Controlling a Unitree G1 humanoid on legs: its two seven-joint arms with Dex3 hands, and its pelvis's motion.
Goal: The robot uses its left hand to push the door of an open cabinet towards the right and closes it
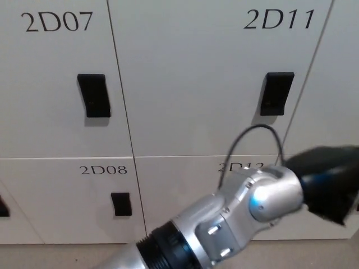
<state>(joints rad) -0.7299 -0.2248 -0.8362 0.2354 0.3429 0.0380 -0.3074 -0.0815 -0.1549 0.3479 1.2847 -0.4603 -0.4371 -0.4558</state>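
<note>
Door 2D12 (185, 190) sits flush with its neighbours; my left hand (328, 182) is moving fast near its right edge, finger state indiscernible.

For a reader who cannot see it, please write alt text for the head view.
The robot's left arm reaches rightward across white cabinet doors labelled 2D07, 2D11 and 2D08, each with a black handle. Its black left hand is blurred at the right edge.

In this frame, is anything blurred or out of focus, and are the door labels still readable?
Head view: the left hand is smeared by blur; the arm is soft, with glare on its metal. Labels 2D07, 2D11 and 2D08 read clearly; the arm half covers the fourth.
</note>
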